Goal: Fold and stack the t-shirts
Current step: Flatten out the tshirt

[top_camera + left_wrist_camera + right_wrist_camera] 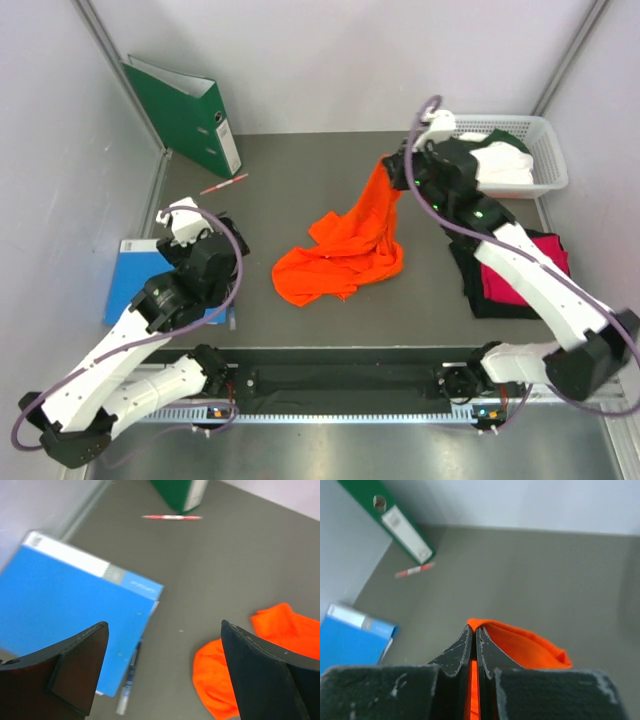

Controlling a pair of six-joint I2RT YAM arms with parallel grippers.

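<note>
The orange t-shirt (340,250) lies crumpled mid-table, one end lifted up toward the back right. My right gripper (390,168) is shut on that lifted end; in the right wrist view the orange cloth (525,645) is pinched between the closed jaws at my right gripper (474,629). My left gripper (228,232) is open and empty above the table's left side, with the orange shirt (235,675) to its right in the left wrist view. A magenta t-shirt (520,275) lies on a black t-shirt (478,290) at the right. A white t-shirt with dark green trim (503,165) sits in the basket.
A white basket (552,150) stands back right. A green ring binder (185,115) leans at the back left with a red pen (224,184) in front of it. A blue folder (135,275) with a pen (129,685) beside it lies left, under my left arm.
</note>
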